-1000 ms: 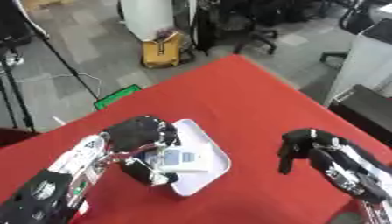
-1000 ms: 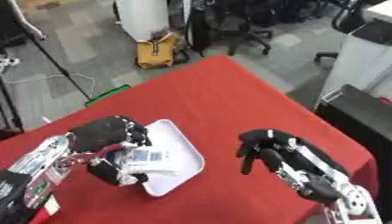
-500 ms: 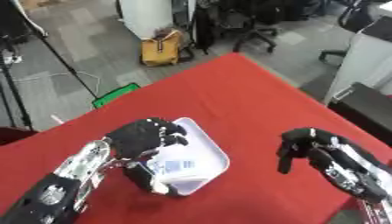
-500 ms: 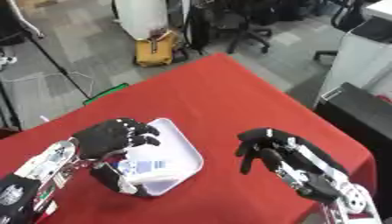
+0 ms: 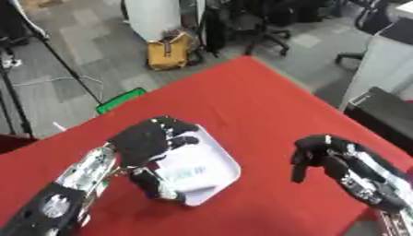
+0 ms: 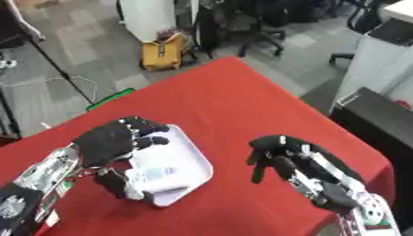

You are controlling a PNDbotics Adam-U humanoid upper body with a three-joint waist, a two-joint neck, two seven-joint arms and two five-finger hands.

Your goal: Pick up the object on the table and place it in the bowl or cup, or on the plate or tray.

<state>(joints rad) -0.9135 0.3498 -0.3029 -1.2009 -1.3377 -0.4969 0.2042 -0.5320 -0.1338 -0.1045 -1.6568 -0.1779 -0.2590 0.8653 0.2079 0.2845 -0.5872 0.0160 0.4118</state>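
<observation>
Left eye view, left hand over white tray

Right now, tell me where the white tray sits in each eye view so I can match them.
Left eye view: white tray lies lower centre-left on the red table, under the left robot hand.
Right eye view: the tray sits further left, lower left of centre.
Shared landmark: the yellow bag on the floor beyond the table.
</observation>
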